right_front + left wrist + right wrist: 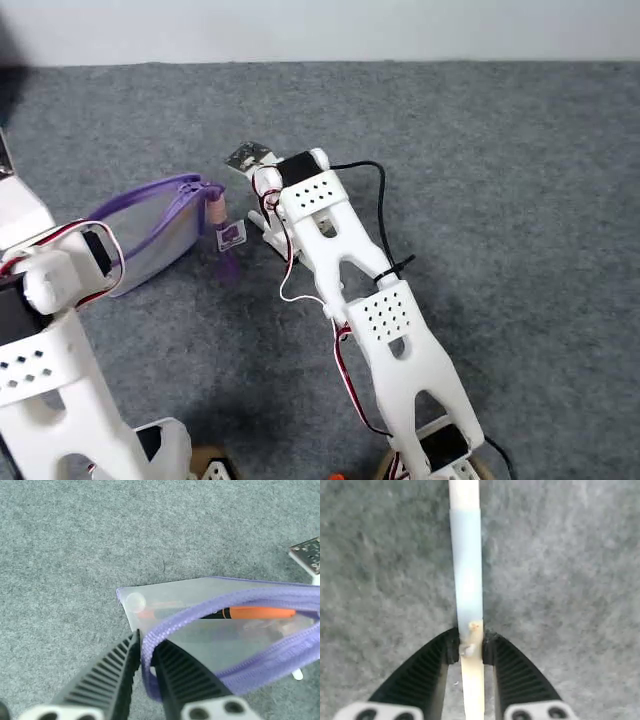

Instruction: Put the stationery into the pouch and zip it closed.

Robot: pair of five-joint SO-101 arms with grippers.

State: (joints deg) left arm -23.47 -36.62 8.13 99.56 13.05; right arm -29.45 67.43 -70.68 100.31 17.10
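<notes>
Left gripper point(145, 642) is pinched tight on the pouch point(200, 595), with both ribbed jaws closed over the purple zipper point(240, 600) at one corner. The right gripper point(470, 642) is clamped too, holding a slim cream stick point(466, 570) with a pale, translucent blue sleeve along part of it. The stick runs straight out from between the jaws, over the mat.

The pouch is frosted and see-through, edged in purple. Its mouth gapes open, and the zipper's 2 sides curve apart. Inside lies 1 orange pen point(262, 612) with a dark band. There are paler shapes beside it that I cannot make out.

From the high view, the pouch is held up over the left part of the grey mat point(500, 180), with the right arm point(340, 260) reaching in to its open end. A small white and purple tag point(232, 237) hangs from that end.

There is plenty of bare mat on the far side and off to the right. The mat's far edge meets a white strip, well apart from the pouch.

The count is 2 arms, 1 pouch, 1 pen inside, 1 stick in the jaws and 1 tag.
</notes>
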